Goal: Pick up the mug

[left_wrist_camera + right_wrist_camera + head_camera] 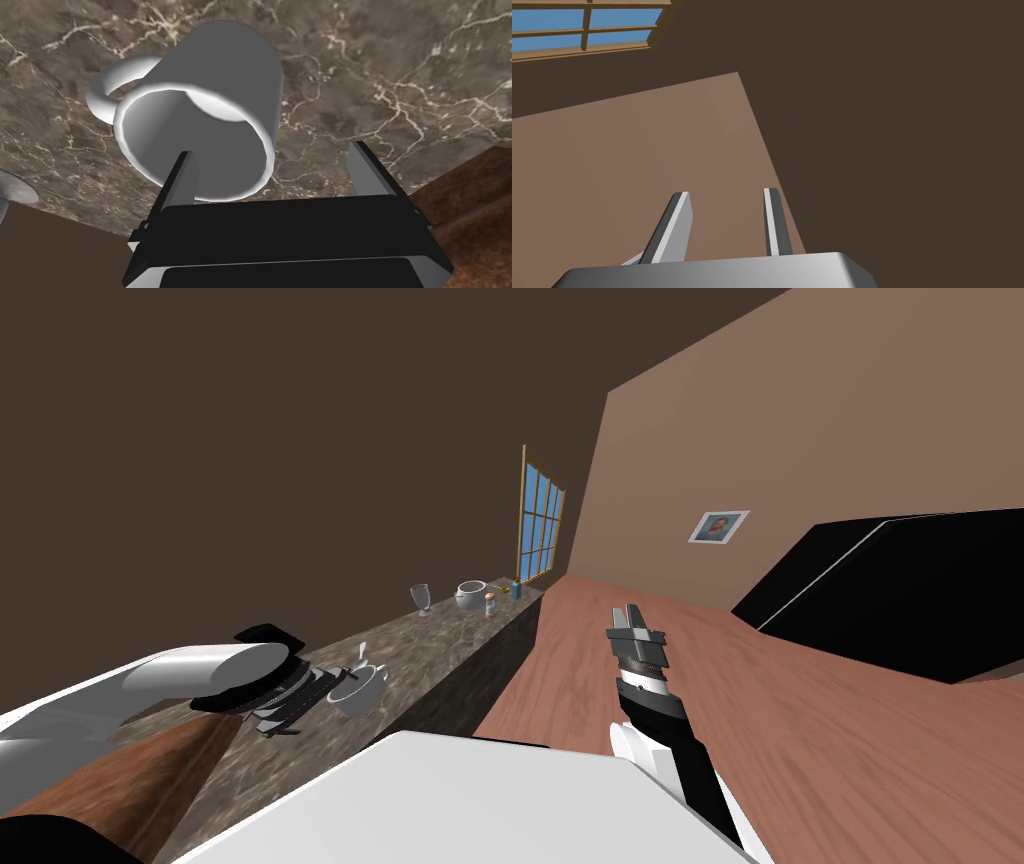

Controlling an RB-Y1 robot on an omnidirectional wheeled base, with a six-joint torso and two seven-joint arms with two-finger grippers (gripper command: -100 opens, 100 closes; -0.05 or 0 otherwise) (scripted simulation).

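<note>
Mug stands on the long marbled tabletop, close to its front edge at the near end, mouth up. Left pincer is wide, one finger over the mouth, one outside. Right pincer, narrowly parted, holds nothing. Likely rigid, slick, breakable: pinch the rim wall opposite the handle.

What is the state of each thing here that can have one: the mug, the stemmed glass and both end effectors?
Mug: upright on the marble counter, empty, not gripped.
Left end effector: open, one finger over the mug's mouth, the other outside its rim.
Right end effector: fingers apart, holding nothing.
Stemmed glass: upright, farther along the counter.
</note>
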